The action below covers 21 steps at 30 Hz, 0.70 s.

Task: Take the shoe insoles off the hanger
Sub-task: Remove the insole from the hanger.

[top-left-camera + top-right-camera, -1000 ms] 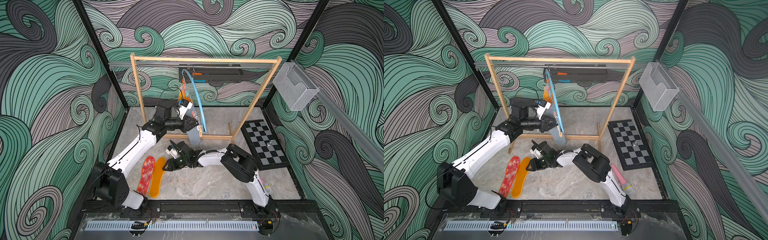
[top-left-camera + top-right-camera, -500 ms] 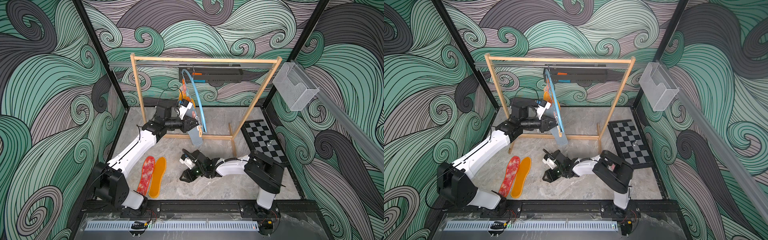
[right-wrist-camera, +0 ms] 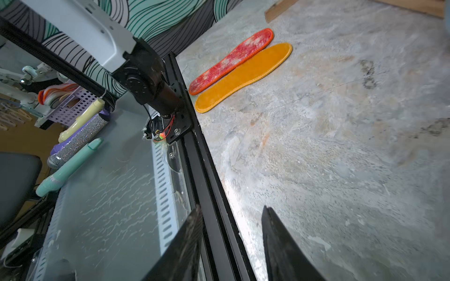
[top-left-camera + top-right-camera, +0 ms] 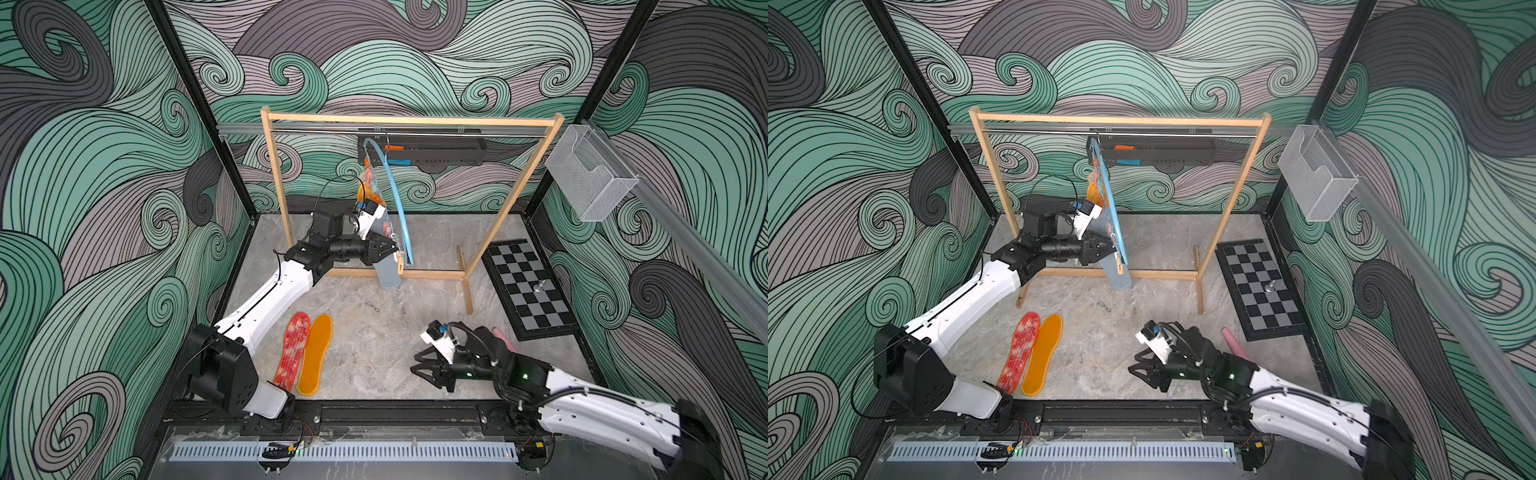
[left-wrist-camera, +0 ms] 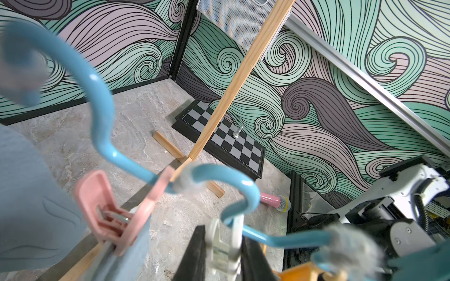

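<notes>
Marble floor (image 4: 374,353): one red-mottled insole (image 4: 293,351), one orange insole (image 4: 316,355); left hand (image 4: 390,248) pinching white clip (image 5: 224,250) on hanger (image 4: 397,195); right hand (image 4: 415,365) spread

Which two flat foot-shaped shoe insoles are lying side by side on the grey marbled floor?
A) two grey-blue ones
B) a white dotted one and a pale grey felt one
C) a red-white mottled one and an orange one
C: the red-white mottled insole and the orange insole lie flat next to each other on the floor.

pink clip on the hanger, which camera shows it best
Left wrist view: the pink clip is close up, clamped on a grey-blue insole. Both top views show it too small to tell; the right wrist view misses it.
</notes>
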Tool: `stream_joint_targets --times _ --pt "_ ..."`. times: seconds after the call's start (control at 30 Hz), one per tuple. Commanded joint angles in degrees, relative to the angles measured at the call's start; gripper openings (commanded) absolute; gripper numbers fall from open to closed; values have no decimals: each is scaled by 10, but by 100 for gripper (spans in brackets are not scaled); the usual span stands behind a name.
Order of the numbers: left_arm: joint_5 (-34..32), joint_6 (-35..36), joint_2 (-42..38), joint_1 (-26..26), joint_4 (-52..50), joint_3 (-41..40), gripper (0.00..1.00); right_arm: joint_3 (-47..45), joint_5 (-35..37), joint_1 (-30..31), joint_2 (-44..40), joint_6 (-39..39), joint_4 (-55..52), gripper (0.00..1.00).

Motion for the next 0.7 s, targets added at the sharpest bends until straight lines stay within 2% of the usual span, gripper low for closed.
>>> stream_joint_targets --times 0.0,0.13,0.23,0.33,0.5,0.57,0.67 --pt "10 1 -13 6 10 3 0 -37 42 2 -118 -20 -96 42" --pt "9 1 -12 7 9 2 0 -77 44 3 -249 -17 -110 41" --pt "8 0 -11 7 9 2 0 -82 61 3 -300 -21 -131 41" --pt "9 -1 -14 7 9 3 0 -85 54 3 -311 -23 -133 41" --pt "0 3 -18 7 9 -2 0 -80 54 3 -280 -23 -124 41" --pt "-3 5 -18 7 7 -4 7 -77 54 2 -268 -23 -122 41" --pt "-6 13 -17 7 0 -9 27 -76 56 3 -262 -23 -120 41"
